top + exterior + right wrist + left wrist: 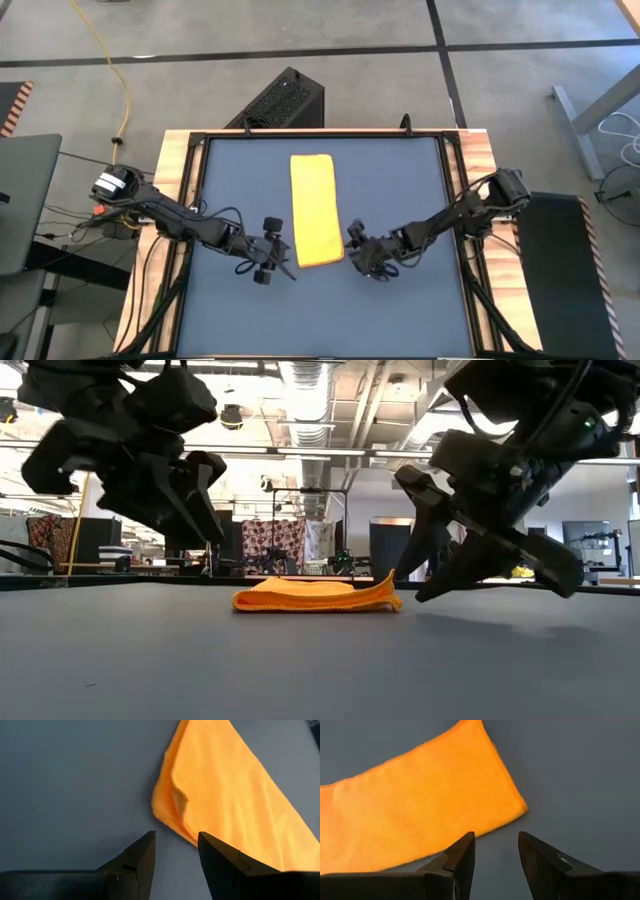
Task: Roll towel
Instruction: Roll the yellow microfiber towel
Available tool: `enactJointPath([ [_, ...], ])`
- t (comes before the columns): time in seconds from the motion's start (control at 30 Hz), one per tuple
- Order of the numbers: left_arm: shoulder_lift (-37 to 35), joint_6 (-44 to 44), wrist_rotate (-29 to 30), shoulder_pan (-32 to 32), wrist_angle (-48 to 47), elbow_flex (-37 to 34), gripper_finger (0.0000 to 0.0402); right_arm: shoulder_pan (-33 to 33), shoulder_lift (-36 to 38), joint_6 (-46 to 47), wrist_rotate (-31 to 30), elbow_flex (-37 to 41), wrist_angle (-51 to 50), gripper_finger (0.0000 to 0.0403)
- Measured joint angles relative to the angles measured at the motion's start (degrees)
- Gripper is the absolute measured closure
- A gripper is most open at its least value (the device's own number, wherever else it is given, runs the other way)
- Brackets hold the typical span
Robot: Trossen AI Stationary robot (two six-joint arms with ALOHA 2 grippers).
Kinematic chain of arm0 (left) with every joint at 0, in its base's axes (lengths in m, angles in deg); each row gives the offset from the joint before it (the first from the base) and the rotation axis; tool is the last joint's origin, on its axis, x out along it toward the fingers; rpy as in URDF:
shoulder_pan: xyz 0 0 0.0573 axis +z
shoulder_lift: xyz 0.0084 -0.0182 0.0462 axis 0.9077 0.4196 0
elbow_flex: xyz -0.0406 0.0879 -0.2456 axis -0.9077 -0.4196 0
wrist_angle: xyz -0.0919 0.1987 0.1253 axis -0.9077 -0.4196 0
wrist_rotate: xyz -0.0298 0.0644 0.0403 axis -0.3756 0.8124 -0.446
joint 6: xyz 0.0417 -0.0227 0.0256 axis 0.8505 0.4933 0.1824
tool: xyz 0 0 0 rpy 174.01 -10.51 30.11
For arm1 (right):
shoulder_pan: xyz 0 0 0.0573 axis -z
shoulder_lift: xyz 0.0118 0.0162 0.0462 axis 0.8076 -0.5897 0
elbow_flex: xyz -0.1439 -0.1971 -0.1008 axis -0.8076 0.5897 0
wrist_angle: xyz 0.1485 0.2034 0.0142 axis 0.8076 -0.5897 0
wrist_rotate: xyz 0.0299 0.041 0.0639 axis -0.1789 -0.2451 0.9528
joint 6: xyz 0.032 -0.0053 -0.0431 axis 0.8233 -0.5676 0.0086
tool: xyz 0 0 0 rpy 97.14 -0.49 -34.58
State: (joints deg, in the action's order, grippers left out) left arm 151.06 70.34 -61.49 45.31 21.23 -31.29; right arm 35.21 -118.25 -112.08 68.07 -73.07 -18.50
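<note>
Left gripper [283, 262]: positioned just beside the near left corner of the towel [316, 209], above the table [230, 180]. Its fingers stand apart with a gap between them and hold nothing; in the left wrist view the corner lies just ahead of the fingertips, untouched.

Step in hand, as judged: taking hold of the near end of the towel so the roll can begin. To do it well, both grippers should come down on the two near corners together, pinch every layer at once, and lift only enough to turn the edge over. An uneven grip would likely give a skewed roll.

Towel: a yellow-orange strip, folded lengthwise, lying flat at the middle of the table with its long side running away from the arms. The edges look straight and the surface smooth. The near right corner is slightly lifted and the layers gape a little there, as the low and right wrist views show. No roll has been started.

Right gripper [356, 250]: just beside the near right corner, fingers likewise parted and empty, pointed at the lifted corner.
</note>
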Motion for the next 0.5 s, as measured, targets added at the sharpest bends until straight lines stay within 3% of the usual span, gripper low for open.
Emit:
enactJointPath([
  [0.5,10.5,5.0,0.1,0.1,7.8,1.6,0.026,-0.3,-3.5,-0.3,0.8,-2.8,0.9,0.0268],
])
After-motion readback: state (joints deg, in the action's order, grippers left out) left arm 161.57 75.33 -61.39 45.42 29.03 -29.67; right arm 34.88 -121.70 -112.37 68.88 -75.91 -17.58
